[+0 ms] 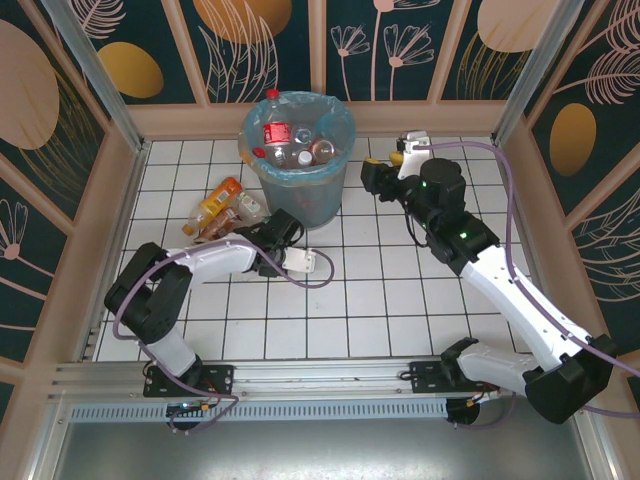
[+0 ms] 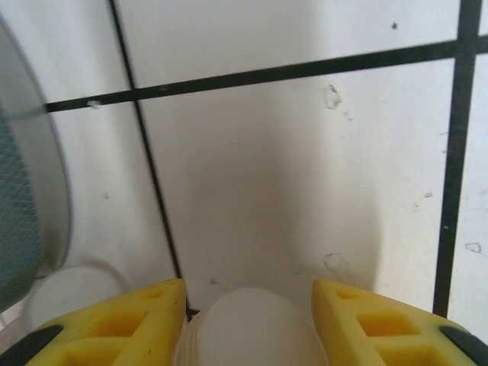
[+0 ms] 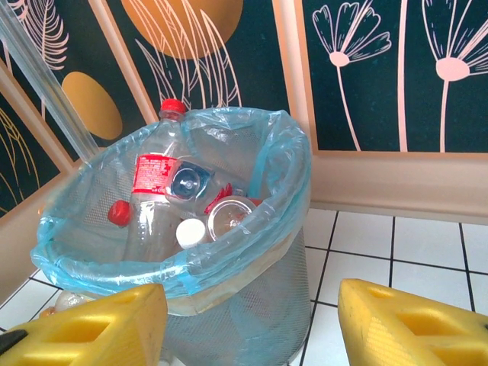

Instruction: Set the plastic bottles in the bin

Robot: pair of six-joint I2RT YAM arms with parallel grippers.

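Note:
The bin [image 1: 300,185], grey mesh lined with a light-blue bag, stands at the back of the tiled floor. It holds several plastic bottles [image 1: 290,140]; in the right wrist view they show as clear bottles [image 3: 164,194] with red labels and red, white and blue caps. My left gripper [image 1: 290,260] lies low on the tiles just in front of the bin. Its yellow fingers [image 2: 137,324] press both sides of a white-capped bottle [image 2: 252,328]. My right gripper [image 3: 252,305] hangs open to the right of the bin [image 3: 252,320], nothing between its fingers.
A cluster of orange and clear bottles [image 1: 222,208] lies on the floor left of the bin. The bin's mesh wall [image 2: 19,213] is close behind my left gripper. Wooden wall panels [image 1: 420,115] close in the back and both sides.

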